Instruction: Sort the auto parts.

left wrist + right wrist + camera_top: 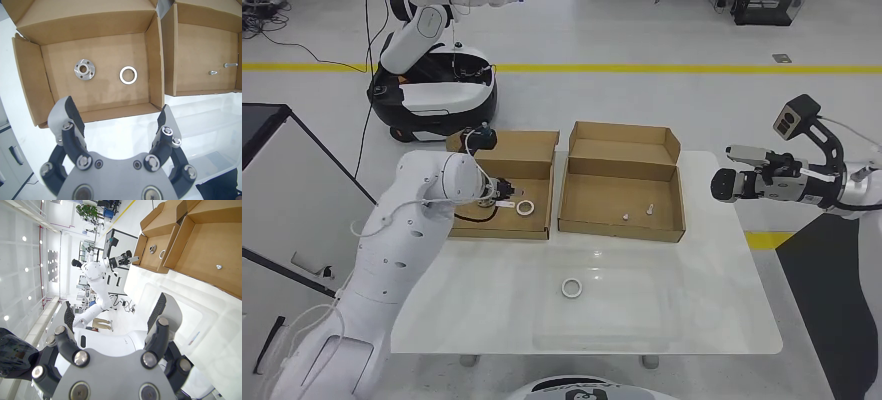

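Above the left box (90, 28), with flange (84, 69) and ring (128, 75) inside, the left gripper (117, 105) was wide open and empty, like the right gripper (115, 302).

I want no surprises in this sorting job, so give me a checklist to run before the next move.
1. Left gripper open and empty: ok.
2. Right gripper open and empty: ok.
3. Flange and boxed ring share the left box: ok.
4. Short bolt and long bolt in the right box: ok.
5. Every part sorted: not ok, loose ring lies in the clear plastic bin.
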Available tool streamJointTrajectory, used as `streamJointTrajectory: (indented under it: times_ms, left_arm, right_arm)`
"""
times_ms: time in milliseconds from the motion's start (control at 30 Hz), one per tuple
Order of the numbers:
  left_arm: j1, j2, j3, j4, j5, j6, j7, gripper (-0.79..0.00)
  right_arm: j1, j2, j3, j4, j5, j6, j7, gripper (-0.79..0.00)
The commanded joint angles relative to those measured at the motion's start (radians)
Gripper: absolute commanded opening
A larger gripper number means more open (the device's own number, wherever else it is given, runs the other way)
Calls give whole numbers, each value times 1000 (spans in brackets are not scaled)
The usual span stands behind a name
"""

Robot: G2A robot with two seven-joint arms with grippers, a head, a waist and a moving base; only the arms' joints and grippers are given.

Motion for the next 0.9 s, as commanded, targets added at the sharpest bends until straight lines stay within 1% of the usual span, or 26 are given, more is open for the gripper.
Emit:
streamJointTrajectory:
  times_ms: [0, 100, 300, 333, 567, 667, 767, 867]
  left_arm:
    - [4, -1, 13, -18, -16, -73, 18, 0]
    - [-5, -2, 17, -48, -91, -172, 10, 0]
    - [-47, -9, 77, -112, -223, -355, -55, 0]
    - [-55, -10, 101, -119, -243, -394, -55, 0]
    - [-117, -10, 228, -147, -340, -566, -55, 0]
    - [-134, -5, 273, -160, -383, -612, -55, 0]
    - [-152, 0, 300, -184, -459, -615, -52, 0]
    - [-165, 5, 317, -198, -468, -622, -46, 0]
  right_arm:
    - [0, 0, 0, 0, 0, 0, 0, 0]
    - [0, 0, 0, 0, 0, 0, 0, 0]
    - [0, 0, 0, 0, 0, 0, 0, 0]
    - [0, 0, 0, 0, 0, 0, 0, 0]
    - [0, 0, 0, 0, 0, 0, 0, 0]
    - [0, 0, 0, 0, 0, 0, 0, 0]
    - [0, 0, 0, 0, 0, 0, 0, 0]
    - [0, 0, 0, 0, 0, 0, 0, 0]
